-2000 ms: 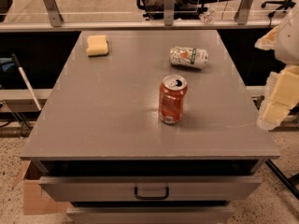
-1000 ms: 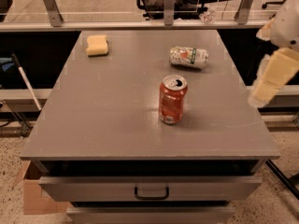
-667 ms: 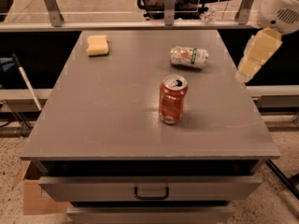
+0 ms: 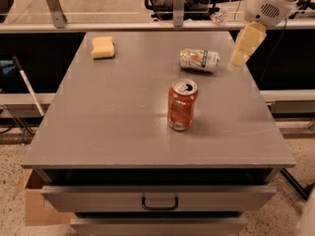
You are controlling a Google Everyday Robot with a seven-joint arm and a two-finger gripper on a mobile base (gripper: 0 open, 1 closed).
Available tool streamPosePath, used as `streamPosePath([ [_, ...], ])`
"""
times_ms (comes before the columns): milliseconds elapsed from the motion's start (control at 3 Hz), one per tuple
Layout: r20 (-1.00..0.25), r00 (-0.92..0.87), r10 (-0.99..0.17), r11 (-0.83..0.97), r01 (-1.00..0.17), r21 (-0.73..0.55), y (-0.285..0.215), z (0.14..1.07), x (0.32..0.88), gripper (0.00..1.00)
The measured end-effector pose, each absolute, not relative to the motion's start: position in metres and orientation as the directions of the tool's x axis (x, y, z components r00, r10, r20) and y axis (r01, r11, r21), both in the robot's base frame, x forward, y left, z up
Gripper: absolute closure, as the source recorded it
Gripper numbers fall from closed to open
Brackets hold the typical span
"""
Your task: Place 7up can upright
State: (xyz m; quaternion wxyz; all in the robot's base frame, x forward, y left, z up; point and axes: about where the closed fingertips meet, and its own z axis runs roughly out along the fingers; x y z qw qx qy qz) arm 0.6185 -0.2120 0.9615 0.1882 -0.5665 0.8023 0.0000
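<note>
We saw 1 sponge (image 4: 102, 47) at the far left of the table (image 4: 113, 117) and 1 orange-red can (image 4: 181, 104) upright mid-table. Behind it the 7up can (image 4: 199, 60) lay on its side, ungrasped, so we judged the whole task undone. The gripper (image 4: 240, 57) hovered just to its right; we could not tell whether it was apart or together.

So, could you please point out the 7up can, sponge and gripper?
7up can (image 4: 199, 60), camera view, middle of its side.
sponge (image 4: 102, 47), camera view, top face.
gripper (image 4: 238, 58), camera view, its tip, right of the 7up can.
</note>
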Motion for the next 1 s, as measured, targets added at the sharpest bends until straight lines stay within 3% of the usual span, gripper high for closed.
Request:
streamPosePath([
  [333,-0.264,-0.248,-0.932,0.301,-0.935,-0.185,-0.1694,0.9100,0.6800,0.00],
  [1000,-0.264,-0.263,-0.928,0.315,-0.931,-0.183,-0.1650,0.9035,0.6886,0.00],
])
